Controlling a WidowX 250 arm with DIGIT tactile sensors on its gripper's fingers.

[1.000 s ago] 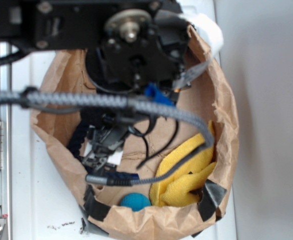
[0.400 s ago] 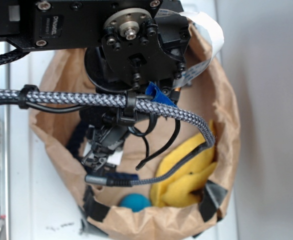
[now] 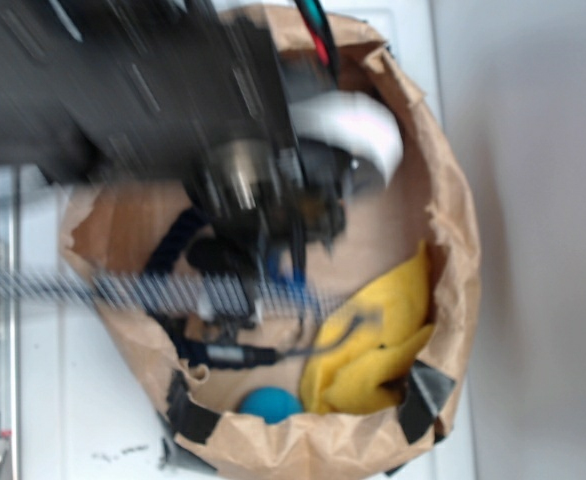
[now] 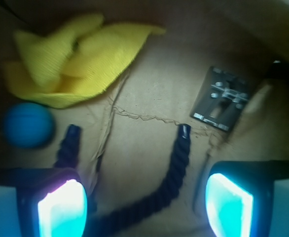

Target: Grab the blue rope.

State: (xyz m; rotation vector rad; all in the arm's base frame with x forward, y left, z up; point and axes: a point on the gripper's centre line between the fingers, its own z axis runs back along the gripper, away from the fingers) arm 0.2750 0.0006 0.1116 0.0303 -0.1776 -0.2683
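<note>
Wrist view: the tool (image 4: 145, 202) has its two glowing cyan pads (image 4: 61, 207) spread wide, nothing between them but the loose rope and bare brown paper floor. The thick dark navy twisted rope (image 4: 176, 165) lies in a U on that floor, its curve running between and below the pads, both ends pointing away from the camera. A small teal-blue ball (image 4: 28, 124) sits near the rope's left end; a crumpled yellow cloth (image 4: 75, 57) lies beyond it. A small grey metal plate (image 4: 222, 98) rests beyond the right end.

Exterior view: the blurred black arm (image 3: 173, 110) covers most of the brown paper bag (image 3: 443, 210); the rope is barely discernible.
</note>
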